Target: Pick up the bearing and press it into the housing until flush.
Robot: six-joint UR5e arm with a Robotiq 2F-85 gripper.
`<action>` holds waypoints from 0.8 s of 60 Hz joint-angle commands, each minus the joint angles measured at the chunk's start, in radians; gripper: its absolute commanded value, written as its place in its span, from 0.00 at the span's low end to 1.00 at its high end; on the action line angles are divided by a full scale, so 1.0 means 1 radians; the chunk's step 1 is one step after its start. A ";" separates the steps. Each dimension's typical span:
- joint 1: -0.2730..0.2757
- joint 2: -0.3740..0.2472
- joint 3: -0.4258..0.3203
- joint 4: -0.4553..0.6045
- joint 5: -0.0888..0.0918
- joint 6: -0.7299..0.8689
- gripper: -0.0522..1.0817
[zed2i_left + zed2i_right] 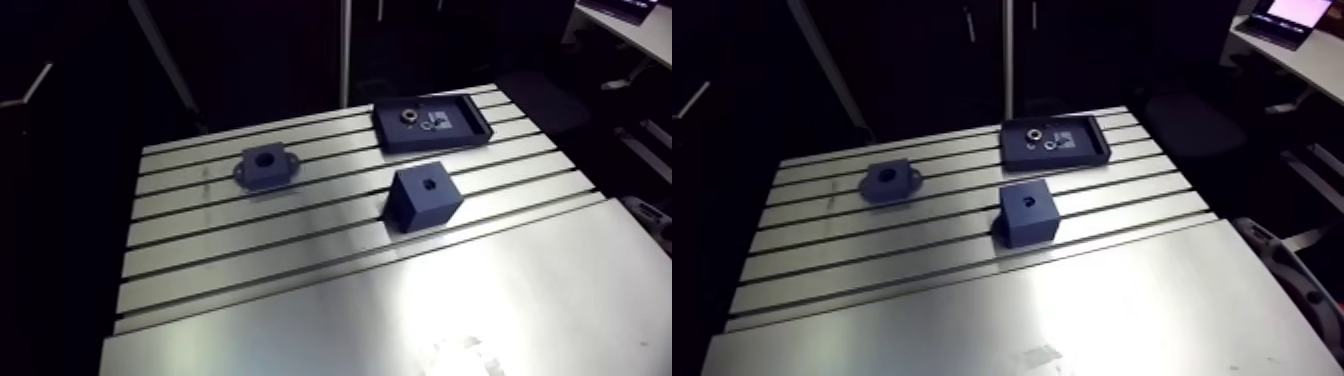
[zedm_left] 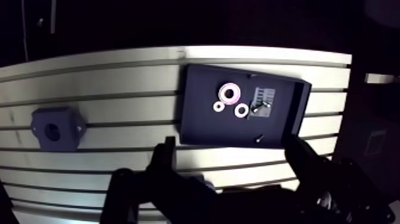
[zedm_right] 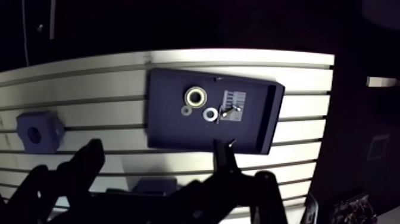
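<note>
The bearing (image 2: 229, 92) is a metal ring lying in a dark flat tray (image 2: 196, 122) at the table's far side, also seen as the bearing (image 1: 409, 116) in the arm view. A dark flanged housing (image 1: 265, 167) with a round bore sits apart on the slotted table, to the left. My gripper (image 2: 232, 146) hangs above the tray's near edge, open, nothing between its fingers (image 2: 163, 164). The bearing lies ahead of the fingertips, roughly centred between them. The gripper does not show in the arm view.
Two small washers (image 2: 241, 111) and small screws (image 2: 262, 107) share the tray beside the bearing. A dark cube block (image 1: 424, 197) with a hole on top stands in front of the tray, under the gripper. A smooth metal plate (image 1: 420, 310) covers the table's near part.
</note>
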 commanded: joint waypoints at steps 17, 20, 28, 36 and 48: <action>-0.037 0.118 -0.023 -0.071 0.011 0.006 0.06; -0.038 0.118 -0.019 -0.071 0.011 0.008 0.06; -0.044 0.117 0.011 -0.071 0.014 0.012 0.06; -0.052 0.114 0.039 -0.072 0.015 0.018 0.06; -0.070 0.115 0.049 -0.072 0.016 0.018 0.09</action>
